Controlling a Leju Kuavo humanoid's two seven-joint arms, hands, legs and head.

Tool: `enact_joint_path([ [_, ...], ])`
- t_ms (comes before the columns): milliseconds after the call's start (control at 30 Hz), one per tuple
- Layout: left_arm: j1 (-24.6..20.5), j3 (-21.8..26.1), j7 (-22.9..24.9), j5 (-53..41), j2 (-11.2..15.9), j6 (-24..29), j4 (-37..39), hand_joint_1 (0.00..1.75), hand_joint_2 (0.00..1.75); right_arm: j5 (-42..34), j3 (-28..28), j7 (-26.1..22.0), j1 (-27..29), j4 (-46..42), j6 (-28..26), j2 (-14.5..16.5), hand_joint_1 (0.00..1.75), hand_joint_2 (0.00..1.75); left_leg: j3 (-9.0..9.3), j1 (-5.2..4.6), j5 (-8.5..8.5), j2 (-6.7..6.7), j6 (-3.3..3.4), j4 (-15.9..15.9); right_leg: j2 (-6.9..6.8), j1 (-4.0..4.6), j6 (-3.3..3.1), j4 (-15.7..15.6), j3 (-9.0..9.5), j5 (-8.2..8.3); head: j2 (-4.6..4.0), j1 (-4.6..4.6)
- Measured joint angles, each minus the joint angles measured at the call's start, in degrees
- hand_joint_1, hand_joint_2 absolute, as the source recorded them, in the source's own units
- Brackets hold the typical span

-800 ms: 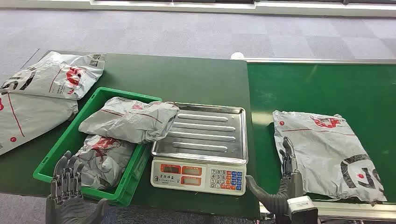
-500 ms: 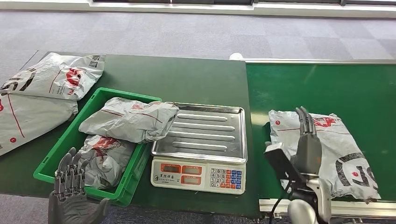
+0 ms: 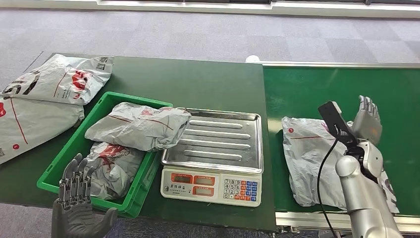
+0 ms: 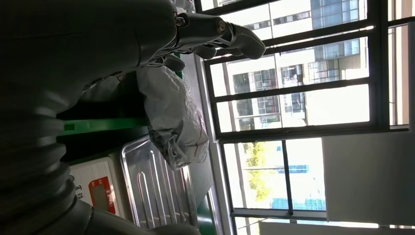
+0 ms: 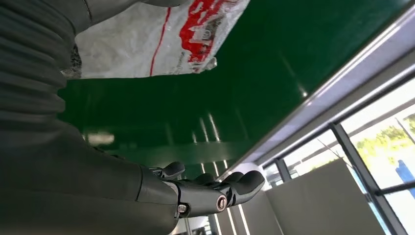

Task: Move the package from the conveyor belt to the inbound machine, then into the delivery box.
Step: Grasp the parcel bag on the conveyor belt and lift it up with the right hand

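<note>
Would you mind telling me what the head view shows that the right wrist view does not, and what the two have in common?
Head view alone: the scale with its bare steel tray, the green bin holding two packages, two more packages on the table at far left, and the left hand, open, in front of the bin.

Right wrist view alone: a window and white wall beyond the belt's metal rail.

Both: the right hand, open and holding nothing, raised above the package lying on the conveyor belt.
</note>
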Motion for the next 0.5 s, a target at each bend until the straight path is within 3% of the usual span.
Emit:
enact_joint_path([
  [67, 0.0, 0.2, 0.4, 0.0, 0.0, -0.5, 0.0, 0.00, 1.75, 1.0, -0.5, 3.4, -0.6, 2.6, 5.3, -0.1, 0.00, 1.75, 0.01, 0.02, 0.00, 0.01, 0.00, 0.0, 0.01, 0.00, 0.00, 0.0, -0.03, -0.01, 0.00, 0.00],
  [167, -0.6, 0.2, 0.8, 0.1, 0.5, -1.1, 0.3, 0.00, 1.75, 2.3, -0.9, 8.3, -1.9, 10.4, 17.8, -1.1, 0.00, 1.75, 0.01, 0.02, 0.00, -0.04, 0.00, 0.0, -0.08, -0.02, 0.00, 0.0, -0.02, -0.01, 0.00, -0.01],
  [267, -1.2, 0.1, 0.7, 0.5, 1.3, -1.2, 1.2, 0.00, 1.75, 2.4, -1.1, 9.2, -2.2, 19.7, 27.7, -2.5, 0.00, 1.75, -0.02, 0.01, 0.00, -0.18, 0.01, 0.0, -0.26, -0.03, 0.00, 0.0, 0.02, -0.01, 0.00, 0.00],
  [433, -2.5, 0.0, 0.3, 0.8, 1.9, -1.2, 3.0, 0.00, 1.75, 2.0, -1.3, 8.6, -2.8, 27.9, 33.2, -4.4, 0.00, 1.75, 0.25, 0.07, -0.08, -0.13, 0.01, 0.0, -0.20, 0.04, 0.04, -0.1, 0.24, -0.11, 0.00, -0.01],
  [500, -2.8, 0.0, 0.4, 0.7, 2.0, -1.2, 3.4, 0.00, 1.75, 2.1, -1.3, 8.6, -3.2, 29.3, 34.1, -4.8, 0.87, 1.75, 0.44, 0.12, -0.16, -0.18, 0.08, 0.0, -0.29, 0.08, 0.09, -0.2, 0.47, -0.22, 0.00, -0.02],
])
